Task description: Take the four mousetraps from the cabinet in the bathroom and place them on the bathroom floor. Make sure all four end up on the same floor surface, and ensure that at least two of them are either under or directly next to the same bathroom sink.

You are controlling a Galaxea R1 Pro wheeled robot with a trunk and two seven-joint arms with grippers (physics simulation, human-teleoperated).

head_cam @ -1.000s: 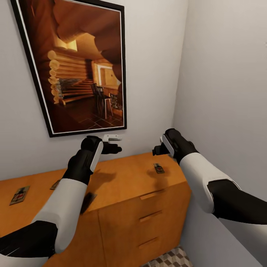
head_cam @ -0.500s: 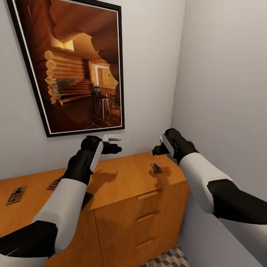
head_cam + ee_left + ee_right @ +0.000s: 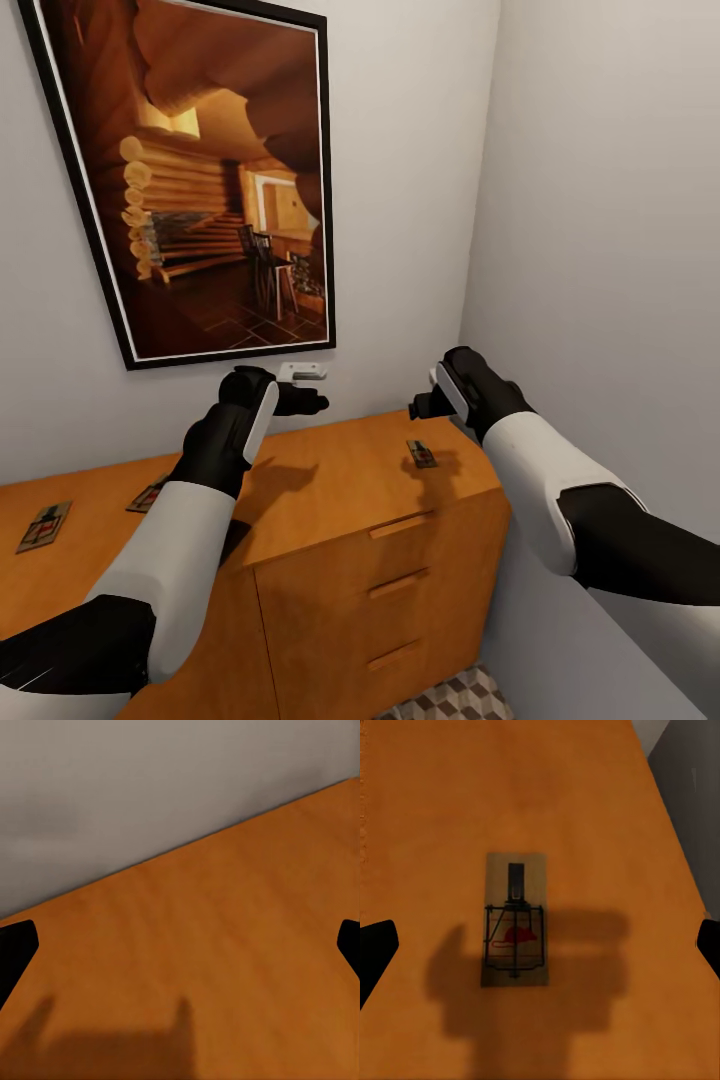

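Hovering above the flat top of the cabinet (image 3: 330, 480), both arms are raised with neither pincer touching anything. The right pincer (image 3: 425, 403) hangs directly over one mousetrap (image 3: 514, 919), which lies flat near the cabinet's right end; in the right wrist view the two fingertips stand wide apart at the frame edges, so the pincer is released, and its shadow falls across the trap. The left pincer (image 3: 305, 401) is held over bare wood close to the wall; the left wrist view shows its fingertips (image 3: 15, 952) equally spread, released and empty. Two further mousetraps rest on the cabinet top toward its left end: one (image 3: 43, 526) near the frame edge, another (image 3: 148, 495) partly hidden behind the left forearm. A framed picture (image 3: 190, 180) hangs on the wall above. A patch of cube-patterned bathroom floor (image 3: 450, 700) shows below the drawer fronts.
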